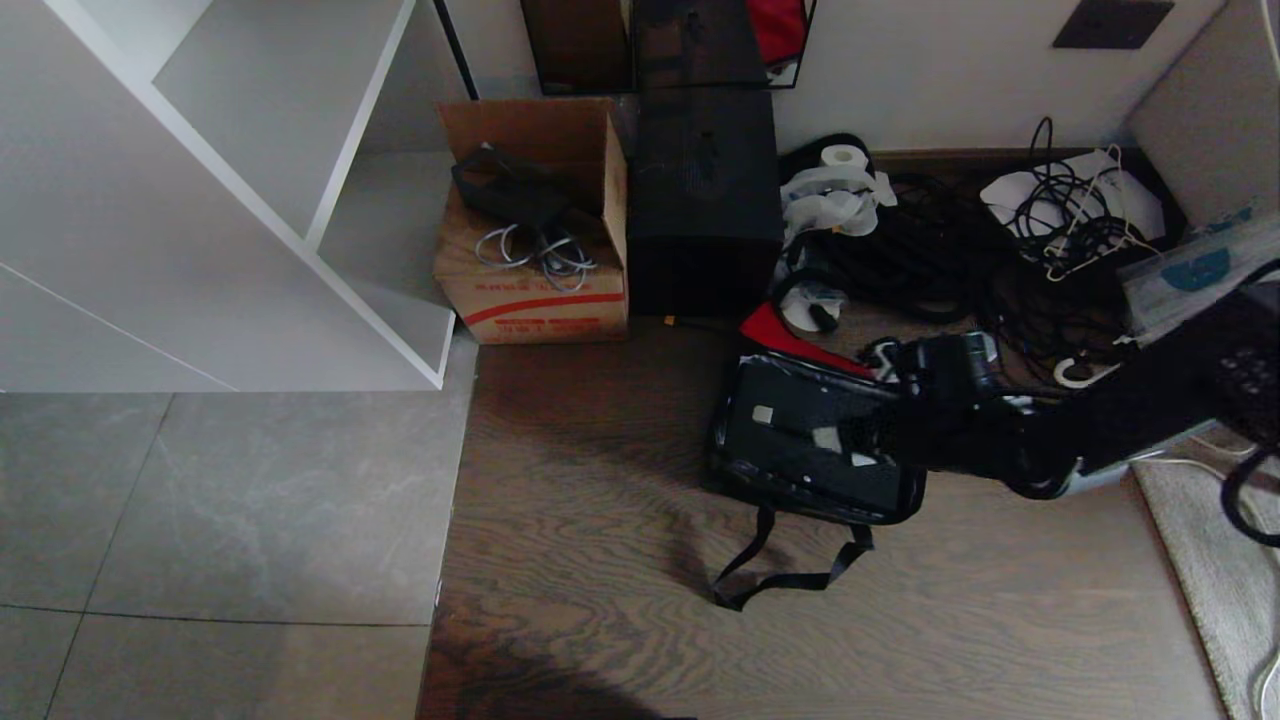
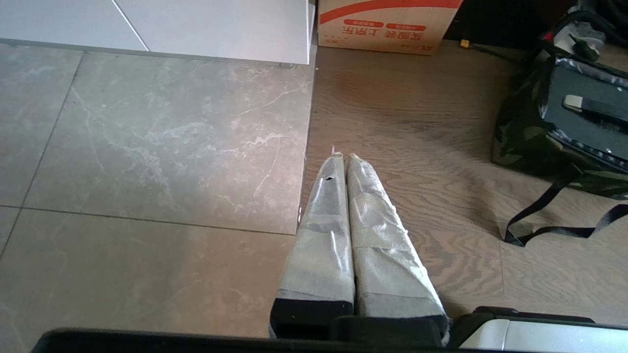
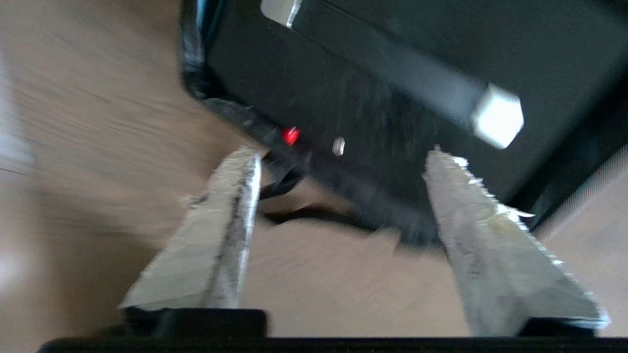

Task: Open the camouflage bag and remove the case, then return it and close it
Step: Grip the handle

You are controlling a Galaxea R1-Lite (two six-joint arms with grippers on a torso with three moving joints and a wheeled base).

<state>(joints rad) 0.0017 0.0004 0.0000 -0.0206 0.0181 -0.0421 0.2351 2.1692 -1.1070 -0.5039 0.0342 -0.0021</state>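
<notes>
two claws showed here. the right claw (image 3: 338, 186) stood with its taped fingers (image 3: 225, 206) spread wide and nothing between them, hovering just over the near edge of the case (image 3: 392, 98). straight beyond its tips lay the case's black top, with the flat handle (image 3: 392, 63) and one pale metal end mount (image 3: 496, 117) past the far finger, and a small red spot (image 3: 291, 135) on the edge close to the other finger. from the head view the right arm reached in from the right, its claw (image 1: 925, 385) over the right end of the case (image 1: 810, 440), which sat inside the open camouflage bag (image 1: 725, 470) on the wooden floor (image 1: 600, 560). the bag's red inner lid panel (image 1: 790, 335) was folded back behind the claw, and its black strap (image 1: 780, 575) trailed on the floor in front. the left claw (image 2: 346, 162) was pressed together, empty, above the seam of tile and wood, well apart from the bag (image 2: 520, 132).
</notes>
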